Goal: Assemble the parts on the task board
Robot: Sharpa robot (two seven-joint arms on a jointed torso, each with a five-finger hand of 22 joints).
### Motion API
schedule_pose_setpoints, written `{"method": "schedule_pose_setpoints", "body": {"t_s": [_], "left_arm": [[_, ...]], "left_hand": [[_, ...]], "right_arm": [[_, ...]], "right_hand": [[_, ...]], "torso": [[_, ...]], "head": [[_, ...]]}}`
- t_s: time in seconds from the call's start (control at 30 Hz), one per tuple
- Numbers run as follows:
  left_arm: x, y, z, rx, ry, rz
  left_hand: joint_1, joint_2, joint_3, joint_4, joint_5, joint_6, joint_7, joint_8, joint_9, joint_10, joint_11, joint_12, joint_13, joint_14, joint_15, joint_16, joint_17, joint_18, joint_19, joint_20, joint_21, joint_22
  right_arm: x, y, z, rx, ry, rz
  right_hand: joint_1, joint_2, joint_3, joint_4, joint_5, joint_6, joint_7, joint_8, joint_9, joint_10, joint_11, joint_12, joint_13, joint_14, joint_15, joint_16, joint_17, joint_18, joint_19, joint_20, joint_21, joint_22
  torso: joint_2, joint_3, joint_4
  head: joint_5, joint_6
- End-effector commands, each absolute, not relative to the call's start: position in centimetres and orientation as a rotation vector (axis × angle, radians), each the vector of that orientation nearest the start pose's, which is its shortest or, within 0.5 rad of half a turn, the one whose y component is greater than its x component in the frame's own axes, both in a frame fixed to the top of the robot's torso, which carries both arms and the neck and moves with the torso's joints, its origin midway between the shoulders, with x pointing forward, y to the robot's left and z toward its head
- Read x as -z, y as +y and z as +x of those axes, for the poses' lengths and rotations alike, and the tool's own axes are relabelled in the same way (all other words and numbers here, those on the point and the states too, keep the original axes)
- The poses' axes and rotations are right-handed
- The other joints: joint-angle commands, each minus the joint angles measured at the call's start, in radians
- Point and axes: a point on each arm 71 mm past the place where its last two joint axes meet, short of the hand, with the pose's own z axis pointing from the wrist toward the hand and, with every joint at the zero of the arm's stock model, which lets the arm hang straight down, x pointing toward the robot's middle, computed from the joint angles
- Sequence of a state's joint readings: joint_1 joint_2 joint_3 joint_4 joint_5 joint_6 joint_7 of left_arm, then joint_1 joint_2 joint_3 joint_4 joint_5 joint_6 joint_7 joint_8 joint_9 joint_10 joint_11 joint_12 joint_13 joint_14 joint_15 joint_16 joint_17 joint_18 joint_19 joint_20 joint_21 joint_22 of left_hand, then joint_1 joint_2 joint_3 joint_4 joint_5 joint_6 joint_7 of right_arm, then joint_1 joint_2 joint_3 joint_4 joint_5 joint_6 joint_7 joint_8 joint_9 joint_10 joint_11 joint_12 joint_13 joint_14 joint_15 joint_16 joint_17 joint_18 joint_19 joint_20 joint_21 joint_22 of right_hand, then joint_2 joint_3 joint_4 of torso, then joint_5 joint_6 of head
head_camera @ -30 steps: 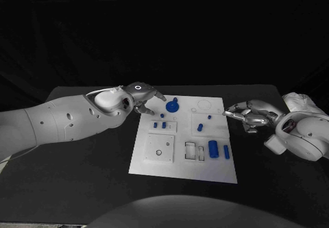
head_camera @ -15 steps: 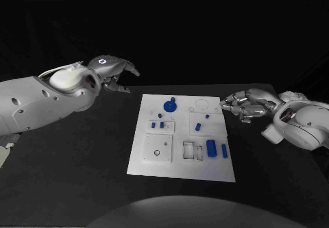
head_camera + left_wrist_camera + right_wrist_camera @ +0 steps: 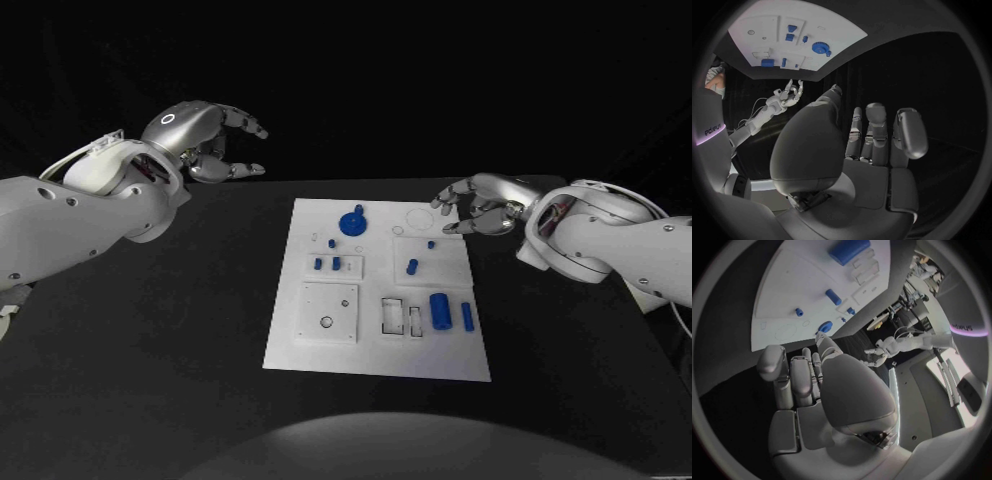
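While both hands are hanging open and empty, the right hand [image 3: 473, 207] is hovering beside the task board [image 3: 332, 355]; it needs a slow, aligned reach toward the parts.

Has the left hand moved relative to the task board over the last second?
Yes. The left hand has lifted away from the task board; a second ago it was at the board's far left corner, now it is well clear of it.

Lab: black-draped table [image 3: 173, 330], task board [image 3: 378, 345]
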State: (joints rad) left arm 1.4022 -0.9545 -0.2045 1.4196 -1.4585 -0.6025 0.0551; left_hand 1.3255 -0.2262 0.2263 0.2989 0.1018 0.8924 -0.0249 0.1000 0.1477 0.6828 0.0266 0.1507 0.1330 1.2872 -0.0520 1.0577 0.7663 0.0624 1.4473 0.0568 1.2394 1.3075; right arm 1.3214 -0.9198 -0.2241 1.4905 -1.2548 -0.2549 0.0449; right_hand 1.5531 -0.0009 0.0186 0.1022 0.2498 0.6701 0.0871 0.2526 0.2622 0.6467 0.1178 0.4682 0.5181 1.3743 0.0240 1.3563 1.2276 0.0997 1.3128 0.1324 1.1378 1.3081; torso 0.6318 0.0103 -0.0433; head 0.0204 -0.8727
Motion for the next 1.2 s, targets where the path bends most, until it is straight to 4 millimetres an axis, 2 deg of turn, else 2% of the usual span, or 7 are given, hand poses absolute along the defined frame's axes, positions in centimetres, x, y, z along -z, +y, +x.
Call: {"method": "schedule_pose_setpoints", "body": {"t_s": [0.03,0.13,0.27,0.37,0.63,0.83,1.2], "left_arm": [[13.2,27.9,50.0,0.583,1.293,0.172],[14.2,27.2,49.5,0.606,1.320,0.181],[15.2,26.7,49.1,0.622,1.347,0.196],[15.7,26.8,49.1,0.620,1.358,0.204],[16.2,26.9,49.4,0.579,1.349,0.291],[16.5,26.7,49.4,0.576,1.356,0.312],[16.8,26.3,49.5,0.574,1.380,0.313]], "left_hand": [[0.003,0.014,0.038,-0.001,0.005,0.012,0.006,-0.010,-0.005,0.011,0.000,0.008,-0.010,0.007,0.001,0.006,0.000,0.004,0.009,0.002,0.004,0.176],[0.020,0.019,0.087,-0.002,0.003,0.017,0.011,-0.018,-0.011,0.015,0.002,0.012,-0.021,0.006,0.002,0.008,-0.003,0.004,0.010,0.003,0.004,0.176],[0.032,0.016,0.118,-0.002,0.001,0.023,0.011,-0.025,-0.017,0.015,0.001,0.013,-0.031,0.004,0.002,0.008,-0.007,0.004,0.009,0.003,0.002,0.176],[0.033,0.015,0.125,-0.002,-0.001,0.025,0.011,-0.026,-0.018,0.015,0.001,0.014,-0.034,0.003,0.001,0.007,-0.010,0.004,0.009,0.003,0.002,0.176],[0.038,0.009,0.150,-0.003,-0.019,0.032,0.005,-0.031,-0.023,0.025,-0.005,0.021,-0.043,0.000,-0.001,0.008,-0.015,0.005,0.008,0.002,0.000,0.176],[0.038,0.009,0.152,-0.003,-0.021,0.033,0.004,-0.031,-0.024,0.026,-0.006,0.022,-0.044,-0.001,-0.002,0.009,-0.015,0.005,0.008,0.002,-0.001,0.175],[0.041,0.013,0.171,-0.003,-0.027,0.036,0.009,-0.032,-0.029,0.034,-0.008,0.028,-0.050,-0.006,-0.003,0.005,-0.025,0.006,0.006,0.000,-0.006,0.174]], "right_arm": [[19.8,-23.9,48.5,-0.483,1.743,-0.428],[20.0,-23.5,48.6,-0.435,1.739,-0.503],[20.6,-23.2,48.7,-0.396,1.738,-0.561],[21.0,-23.0,48.8,-0.383,1.747,-0.579],[22.2,-22.4,49.1,-0.362,1.798,-0.601],[23.0,-22.4,49.0,-0.359,1.838,-0.594],[23.8,-22.3,48.9,-0.382,1.854,-0.554]], "right_hand": [[-0.031,-0.013,0.002,0.008,-0.004,0.023,0.006,-0.010,-0.002,0.022,-0.006,-0.004,-0.016,0.028,-0.005,0.033,0.037,-0.018,0.042,-0.004,0.064,0.157],[-0.050,-0.026,0.013,0.005,0.043,0.066,0.010,-0.011,0.004,0.032,-0.007,-0.009,-0.034,0.039,-0.008,0.049,0.052,-0.025,0.060,-0.007,0.096,0.165],[-0.059,-0.049,0.049,-0.003,0.158,0.140,0.026,0.005,0.027,0.044,-0.035,-0.008,-0.044,0.042,-0.027,0.059,0.060,-0.027,0.066,-0.023,0.114,0.169],[-0.080,-0.068,0.077,0.000,0.207,0.151,0.029,-0.001,0.042,0.055,-0.034,0.004,-0.041,0.043,-0.027,0.063,0.061,-0.028,0.067,-0.026,0.122,0.170],[-0.127,-0.094,0.119,0.012,0.221,0.169,0.032,-0.010,0.065,0.081,-0.038,0.038,-0.020,0.050,-0.031,0.074,0.070,-0.032,0.076,-0.028,0.143,0.174],[-0.147,-0.108,0.148,0.011,0.245,0.194,0.027,-0.001,0.091,0.086,-0.041,0.052,-0.009,0.048,-0.031,0.073,0.065,-0.032,0.074,-0.030,0.144,0.174],[-0.168,-0.122,0.224,-0.001,0.345,0.194,0.029,-0.006,0.135,0.094,-0.035,0.069,0.006,0.043,-0.028,0.073,0.056,-0.031,0.068,-0.027,0.144,0.172]], "torso": [[0.000,-0.0039,0.0099],[0.000,-0.0037,0.0124],[-0.001,-0.0059,0.0192],[-0.002,-0.0057,0.0171],[-0.003,-0.0041,0.0182],[-0.004,-0.0052,0.0134],[-0.005,-0.0056,0.0165]], "head": [[-0.015,0.000],[-0.019,0.000],[-0.025,0.000],[-0.025,0.000],[-0.028,0.000],[-0.015,0.000],[-0.025,0.000]]}}
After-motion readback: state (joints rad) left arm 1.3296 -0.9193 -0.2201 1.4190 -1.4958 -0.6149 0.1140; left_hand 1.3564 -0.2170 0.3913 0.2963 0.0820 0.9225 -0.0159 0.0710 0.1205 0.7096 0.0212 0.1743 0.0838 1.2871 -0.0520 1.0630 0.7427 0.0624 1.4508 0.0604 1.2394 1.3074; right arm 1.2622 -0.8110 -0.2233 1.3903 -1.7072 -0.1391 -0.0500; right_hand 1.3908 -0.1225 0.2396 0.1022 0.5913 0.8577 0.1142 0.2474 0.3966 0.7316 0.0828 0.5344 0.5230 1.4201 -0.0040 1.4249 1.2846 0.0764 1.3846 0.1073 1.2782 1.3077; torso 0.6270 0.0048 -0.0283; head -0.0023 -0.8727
